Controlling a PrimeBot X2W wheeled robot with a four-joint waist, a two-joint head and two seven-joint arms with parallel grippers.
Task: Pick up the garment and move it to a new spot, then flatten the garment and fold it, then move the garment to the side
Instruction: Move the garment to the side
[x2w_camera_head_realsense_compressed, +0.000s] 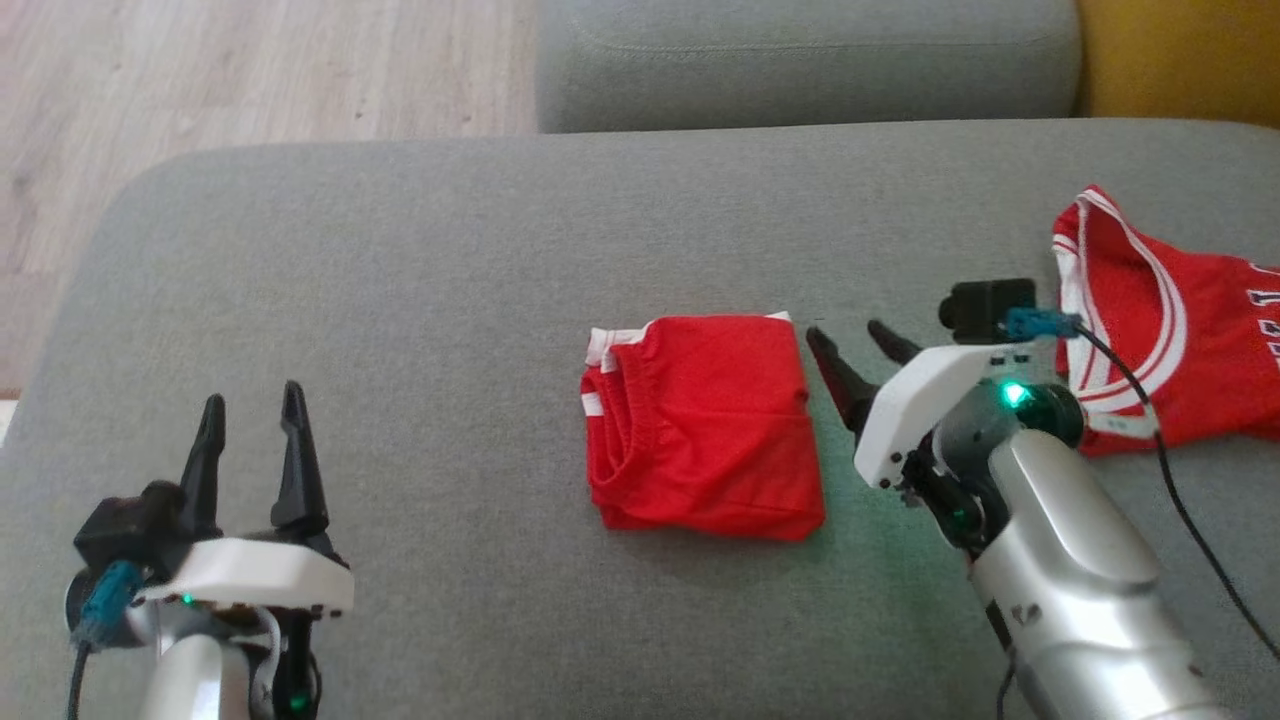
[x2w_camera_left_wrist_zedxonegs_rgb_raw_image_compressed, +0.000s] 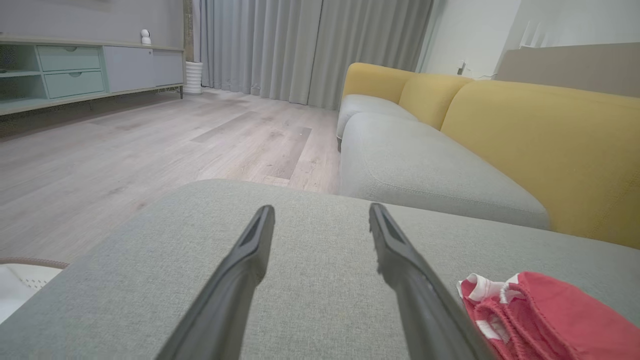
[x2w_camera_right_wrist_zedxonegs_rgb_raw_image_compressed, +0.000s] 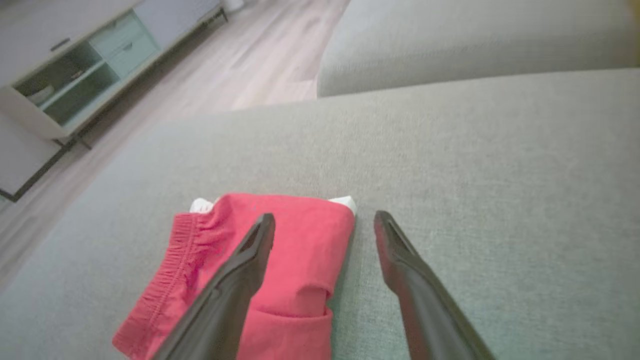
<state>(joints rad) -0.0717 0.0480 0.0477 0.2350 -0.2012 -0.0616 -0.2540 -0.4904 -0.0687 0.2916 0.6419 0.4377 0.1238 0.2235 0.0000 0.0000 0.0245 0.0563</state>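
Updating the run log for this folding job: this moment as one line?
stage: folded, not yet set aside | garment: folded on cushion | left gripper: open, empty | right gripper: open, empty, beside garment

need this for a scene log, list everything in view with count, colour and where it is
folded garment: 1, red with white trim, middle of the near cushion
jersey: 1, red with white stripes, unfolded, right edge of the near cushion
near cushion: 1, grey, under both garments
far cushion: 1, grey, beyond the near cushion
sofa back: 1, yellow, behind the far cushion
floor: 1, pale wood, left of the sofa
cabinet: 1, pale green and grey, by the wall
curtains: 1 set, grey, beyond the floor
left tool: 1, dark fingers, open, over bare cushion
right tool: 1, dark fingers, open, just right of the folded garment
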